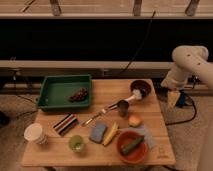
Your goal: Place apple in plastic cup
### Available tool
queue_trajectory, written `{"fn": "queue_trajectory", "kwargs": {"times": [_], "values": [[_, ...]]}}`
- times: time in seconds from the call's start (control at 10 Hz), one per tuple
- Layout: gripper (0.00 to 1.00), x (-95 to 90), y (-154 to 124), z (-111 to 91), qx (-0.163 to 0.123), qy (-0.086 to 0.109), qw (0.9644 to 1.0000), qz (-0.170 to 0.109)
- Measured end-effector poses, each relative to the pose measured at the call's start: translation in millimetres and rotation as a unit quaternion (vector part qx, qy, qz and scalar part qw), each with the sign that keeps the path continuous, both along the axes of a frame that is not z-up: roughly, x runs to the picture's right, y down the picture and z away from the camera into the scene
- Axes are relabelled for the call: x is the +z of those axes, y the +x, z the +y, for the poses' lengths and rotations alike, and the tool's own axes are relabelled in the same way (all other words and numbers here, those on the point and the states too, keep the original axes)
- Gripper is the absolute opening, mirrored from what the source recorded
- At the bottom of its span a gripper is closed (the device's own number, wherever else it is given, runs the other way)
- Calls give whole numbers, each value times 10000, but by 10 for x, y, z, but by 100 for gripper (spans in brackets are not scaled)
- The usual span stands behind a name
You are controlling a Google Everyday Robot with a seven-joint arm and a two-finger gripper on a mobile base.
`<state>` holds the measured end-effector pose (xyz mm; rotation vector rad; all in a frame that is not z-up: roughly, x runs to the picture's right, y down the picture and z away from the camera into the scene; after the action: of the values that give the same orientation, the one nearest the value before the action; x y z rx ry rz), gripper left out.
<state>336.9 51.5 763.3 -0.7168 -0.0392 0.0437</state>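
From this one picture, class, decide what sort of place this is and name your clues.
Likely a robotics test lab, not a kitchen: a wooden table staged with the apple, plastic cup and green tray, a floor cable, the gripper hanging beside the table's right edge.

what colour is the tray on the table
The tray is green, seen in the camera view; the pincer is beyond the table's right edge.

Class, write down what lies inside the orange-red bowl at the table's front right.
A green cucumber lies in the bowl; the floor beneath it is hidden. The gripper hangs beyond the table's right edge.
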Motion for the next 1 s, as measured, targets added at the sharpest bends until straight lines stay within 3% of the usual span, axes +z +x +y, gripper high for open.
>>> {"fn": "queue_trajectory", "kwargs": {"times": [0.3,0.5,0.7,1.0], "values": [[80,-3,23,-5,-19,-97,10000,7],[80,0,-153,23,-431,-303,9982,-303],[80,-104,-403,131,-855,-361,9932,-707],[80,-205,-715,199,-1260,-326,9847,-1155]]}}
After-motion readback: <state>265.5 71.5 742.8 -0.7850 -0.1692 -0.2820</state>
